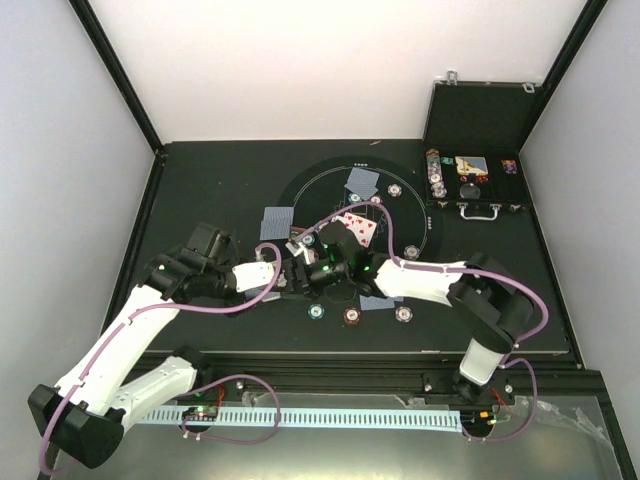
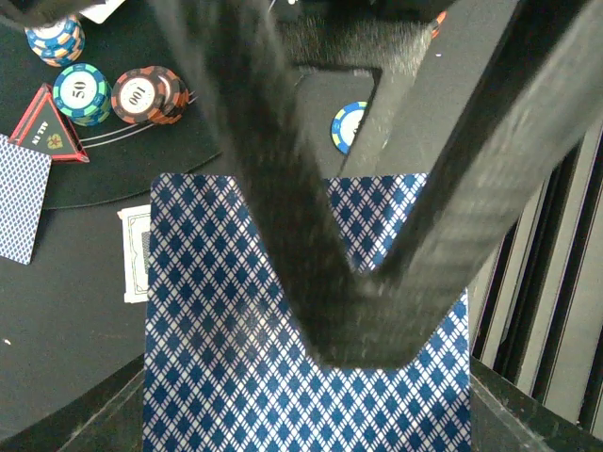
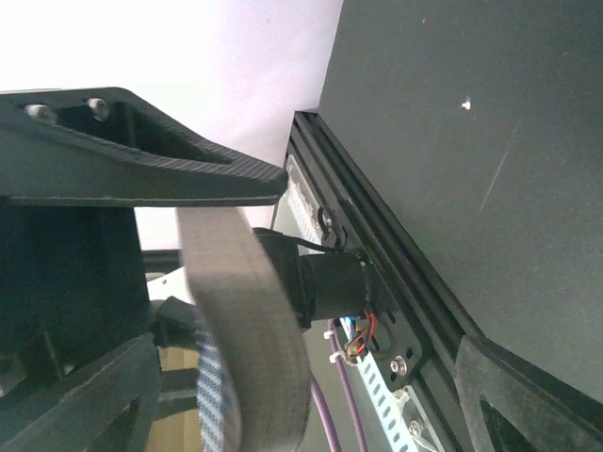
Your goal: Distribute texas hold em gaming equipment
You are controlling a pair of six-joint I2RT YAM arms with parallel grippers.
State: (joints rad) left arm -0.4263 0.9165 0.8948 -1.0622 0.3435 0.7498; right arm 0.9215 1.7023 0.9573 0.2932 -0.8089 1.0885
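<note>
Dealing cards, you are pinching a blue-backed playing card (image 2: 236,358) in left jaws held apart by its width over the near edge of the round mat (image 1: 318,186), right jaws gaping around it, likely needing to close next.

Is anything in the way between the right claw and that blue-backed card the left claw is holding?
Nothing visible. The left gripper is gripping the blue diamond-patterned playing card, and the right gripper, jaws apart, is right beside it; its wrist camera seems to show the card between them.
</note>
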